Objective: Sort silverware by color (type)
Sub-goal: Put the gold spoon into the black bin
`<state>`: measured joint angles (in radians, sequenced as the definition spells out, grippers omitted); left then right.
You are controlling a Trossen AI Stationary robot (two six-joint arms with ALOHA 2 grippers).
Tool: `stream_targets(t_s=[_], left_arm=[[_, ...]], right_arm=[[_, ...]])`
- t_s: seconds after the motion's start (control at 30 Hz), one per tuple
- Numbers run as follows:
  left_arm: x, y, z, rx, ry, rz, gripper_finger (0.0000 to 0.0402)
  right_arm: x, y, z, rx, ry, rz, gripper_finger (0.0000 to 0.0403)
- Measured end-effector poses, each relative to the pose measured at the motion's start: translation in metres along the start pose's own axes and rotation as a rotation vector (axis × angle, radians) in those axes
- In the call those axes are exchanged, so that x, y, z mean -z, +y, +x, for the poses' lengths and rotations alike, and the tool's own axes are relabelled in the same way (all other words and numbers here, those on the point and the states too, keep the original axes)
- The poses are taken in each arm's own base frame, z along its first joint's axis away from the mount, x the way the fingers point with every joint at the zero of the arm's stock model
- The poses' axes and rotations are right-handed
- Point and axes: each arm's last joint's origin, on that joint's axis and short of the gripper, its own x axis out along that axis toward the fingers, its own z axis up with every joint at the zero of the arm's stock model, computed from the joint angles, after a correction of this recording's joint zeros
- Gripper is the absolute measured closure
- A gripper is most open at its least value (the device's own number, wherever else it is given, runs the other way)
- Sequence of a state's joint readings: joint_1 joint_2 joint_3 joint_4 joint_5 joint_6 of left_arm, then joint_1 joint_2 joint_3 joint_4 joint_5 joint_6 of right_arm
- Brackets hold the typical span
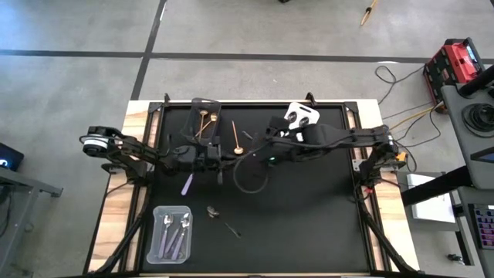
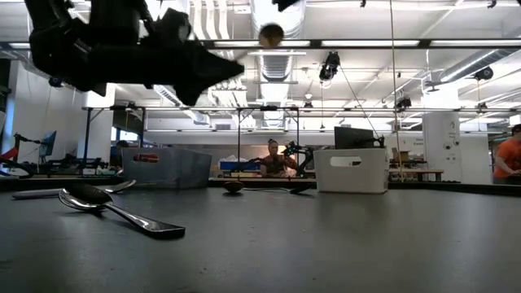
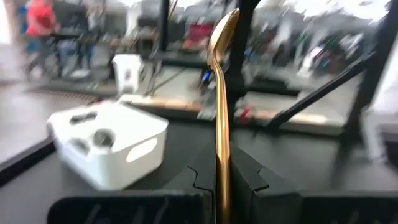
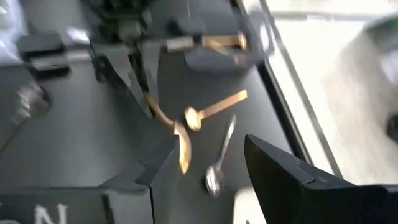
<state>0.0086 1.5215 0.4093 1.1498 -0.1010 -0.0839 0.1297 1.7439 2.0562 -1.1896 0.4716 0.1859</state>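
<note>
Spanning mid-table, the left gripper is clamped on an upright gold spoon. Just right of it, the right gripper is held open. Another gold spoon lies beyond, toward the far edge.

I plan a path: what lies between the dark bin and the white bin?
A gold spoon and a grey spoon lie there; the high view shows them.

I see grey concrete floor with dark tape lines around the table. Behind it: open workshop, ceiling strip lights, workbenches, a seated person, possibly another in orange at the edge.
</note>
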Motion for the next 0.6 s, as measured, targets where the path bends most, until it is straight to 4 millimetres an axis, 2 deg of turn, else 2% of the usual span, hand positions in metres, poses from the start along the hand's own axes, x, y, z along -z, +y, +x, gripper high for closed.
stream_targets(t_s=[0.17,0.3,0.47,0.6], left_arm=[[-0.012,-0.002,-0.014,0.093,-0.202,-0.026,0.0401],[-0.018,-0.003,-0.028,0.165,-0.317,-0.032,0.0401],[-0.033,-0.004,-0.037,0.191,-0.387,-0.022,0.0401],[-0.046,-0.006,-0.043,0.213,-0.449,-0.013,0.0401]], right_arm=[[-0.006,0.003,-0.025,-0.047,-0.164,-0.027,0.0227],[-0.006,0.013,-0.032,-0.078,-0.303,-0.074,0.0227],[0.004,0.023,-0.018,-0.087,-0.442,-0.084,0.0228],[0.018,0.034,0.009,-0.08,-0.542,-0.074,0.0231]])
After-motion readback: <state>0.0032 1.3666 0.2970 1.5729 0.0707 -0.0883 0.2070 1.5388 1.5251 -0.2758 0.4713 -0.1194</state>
